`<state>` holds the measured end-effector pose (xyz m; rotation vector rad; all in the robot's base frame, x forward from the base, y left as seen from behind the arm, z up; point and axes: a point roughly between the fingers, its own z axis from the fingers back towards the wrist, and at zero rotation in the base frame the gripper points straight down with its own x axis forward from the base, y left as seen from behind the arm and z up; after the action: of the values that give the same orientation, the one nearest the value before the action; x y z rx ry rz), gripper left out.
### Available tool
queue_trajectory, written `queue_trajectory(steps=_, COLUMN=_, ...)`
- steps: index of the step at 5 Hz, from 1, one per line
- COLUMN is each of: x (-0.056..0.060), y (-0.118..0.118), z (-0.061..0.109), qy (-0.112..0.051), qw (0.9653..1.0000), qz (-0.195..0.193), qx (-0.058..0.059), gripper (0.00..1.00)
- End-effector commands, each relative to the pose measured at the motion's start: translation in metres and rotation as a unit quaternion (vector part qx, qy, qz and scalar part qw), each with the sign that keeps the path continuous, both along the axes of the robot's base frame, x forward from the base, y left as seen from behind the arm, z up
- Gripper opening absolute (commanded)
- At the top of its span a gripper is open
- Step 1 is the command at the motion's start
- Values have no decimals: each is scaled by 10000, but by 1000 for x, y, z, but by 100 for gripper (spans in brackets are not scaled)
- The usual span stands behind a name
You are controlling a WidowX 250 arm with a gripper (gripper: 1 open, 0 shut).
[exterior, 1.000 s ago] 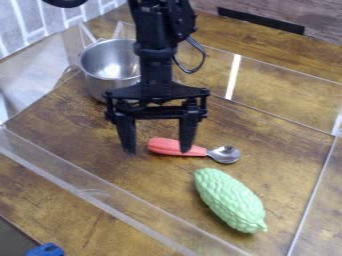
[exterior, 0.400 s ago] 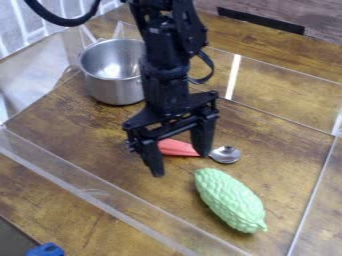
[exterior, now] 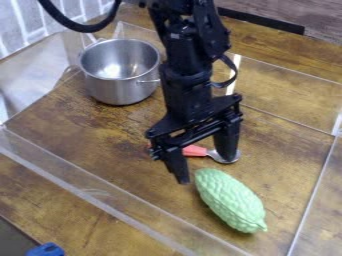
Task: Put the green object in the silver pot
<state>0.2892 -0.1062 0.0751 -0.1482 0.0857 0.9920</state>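
Hanging wide open, empty, pointing down: claw (exterior: 198, 158) at frame centre, likely lining up for a grasp. Lying untouched on bench (exterior: 80, 170), lower right: green object (exterior: 230, 199). Waiting empty, upper left: silver pot (exterior: 120, 68).

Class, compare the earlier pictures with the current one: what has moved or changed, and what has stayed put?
The gripper, jaws open and empty throughout, moved rightward and nearer in the picture toward the green object, rolling its wrist as it went; it now covers most of the red-handled spoon. Nothing was grasped or released. The green object, spoon and silver pot stayed where they were.
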Motion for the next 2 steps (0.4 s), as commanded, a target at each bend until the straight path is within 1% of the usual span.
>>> queue_trajectory(steps=1, x=18, y=-3, z=11, qy=-277, qw=9990, qz=319, qx=-150, gripper=100)
queue_trajectory(steps=2, x=19, y=-11, z=2, qy=-290, qw=9981, qz=510, qx=-187, gripper=100)
